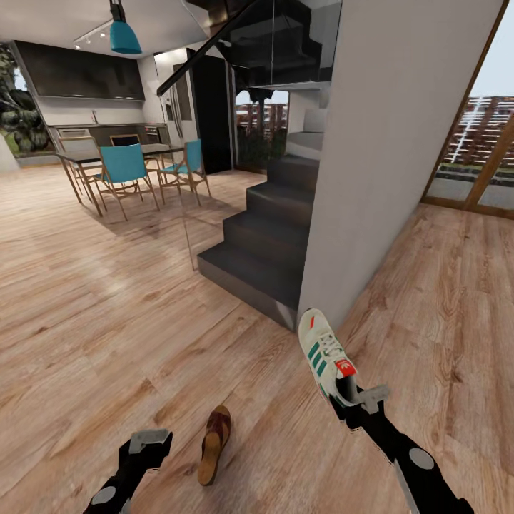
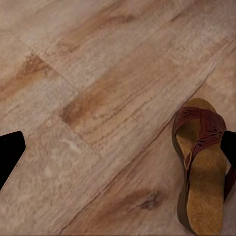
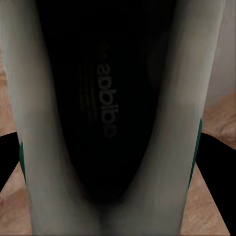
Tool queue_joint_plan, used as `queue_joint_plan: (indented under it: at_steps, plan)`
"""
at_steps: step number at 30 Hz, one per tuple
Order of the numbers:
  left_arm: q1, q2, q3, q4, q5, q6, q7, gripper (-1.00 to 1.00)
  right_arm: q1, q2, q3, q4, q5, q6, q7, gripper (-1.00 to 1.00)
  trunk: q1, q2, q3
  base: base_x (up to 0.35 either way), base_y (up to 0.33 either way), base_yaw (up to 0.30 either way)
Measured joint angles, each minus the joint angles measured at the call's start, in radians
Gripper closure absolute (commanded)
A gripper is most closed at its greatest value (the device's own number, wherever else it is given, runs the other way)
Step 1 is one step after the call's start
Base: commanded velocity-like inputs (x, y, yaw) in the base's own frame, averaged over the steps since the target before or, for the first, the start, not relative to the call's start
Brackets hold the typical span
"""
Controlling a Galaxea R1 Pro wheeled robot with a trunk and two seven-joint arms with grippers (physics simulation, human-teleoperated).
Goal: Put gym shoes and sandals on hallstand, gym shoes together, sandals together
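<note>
Down at the bottom of the head view, two black arms with grey tips. Right gripper [image 1: 355,401] closed on the heel of one gym shoe [image 1: 325,353], fingers [image 1: 373,396] pinching it from both sides, toe pointing away and up, held off the corridor floor [image 1: 107,321]. Cream-white shoe with green stripes, white laces and a red patch on the tongue. Up close in the right wrist view, the dark inside of the gym shoe [image 3: 105,98] with letters on the insole, pale walls on both sides, a bit of green at each edge, black fingers [image 3: 7,160] pressed at the sides. Left gripper [image 1: 150,439] low over the floor, holding nothing, fingers [image 2: 9,155] spread wide in the left wrist view, one dark tip at each edge with bare wood planks between. One brown sandal [image 1: 214,444] flat on the floor, just beside the left gripper, between the two arms. Same sandal [image 2: 202,167] in the left wrist view, with a dark red strap and a tan footbed, close to one finger. Farther off, dark grey stairs [image 1: 260,243] beside a pale wall [image 1: 385,157]. Far back on the left, a dining desk [image 1: 118,153] with blue chairs [image 1: 125,168], and a blue lamp [image 1: 124,36] hanging above.
</note>
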Motion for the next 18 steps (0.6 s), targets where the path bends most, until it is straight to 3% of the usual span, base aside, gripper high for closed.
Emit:
queue_joint_plan:
  at_steps: [6, 11, 18]
  plan:
    - [-0.02, 0.001, -0.001, 0.001, -0.006, 0.007, 0.028, -1.0, 0.0, -0.001, -0.003, -0.127, 0.001, 0.147, 0.11, 1.0, 0.0, 0.0, 0.0, 0.0, 0.0, 0.0]
    - [-0.018, 0.002, -0.001, 0.002, -0.008, 0.005, 0.032, -1.0, 0.0, -0.002, -0.001, -0.144, 0.004, 0.179, 0.126, 1.0, 0.0, 0.0, 0.0, 0.074, 0.0, 0.0]
    - [-0.017, 0.001, 0.0, 0.004, -0.009, 0.007, 0.033, -1.0, 0.0, -0.003, 0.001, -0.149, 0.005, 0.186, 0.131, 1.0, -0.001, 0.0, 0.0, 0.286, 0.0, 0.0]
